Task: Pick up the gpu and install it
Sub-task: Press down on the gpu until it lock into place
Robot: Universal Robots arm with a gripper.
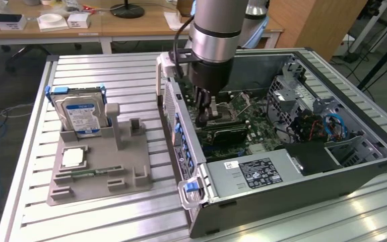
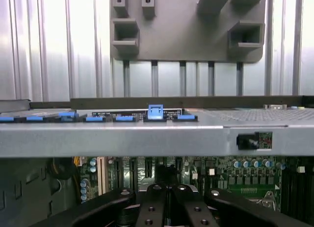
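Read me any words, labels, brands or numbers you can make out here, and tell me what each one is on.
No text reads clearly enough to quote.
hard drive: blue-white label, print too small.
power supply: dark label and small white sticker, print too blurred.
computer case: dark strip behind the blue clips carries pale print, unreadable.

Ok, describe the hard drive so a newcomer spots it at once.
On the exterior view's left of the open computer case lies a gray holder. The hard drive stands upright at its far end. Unlike the flat square chip and thin green memory stick nearby, it is a silver box with a blue-white label.
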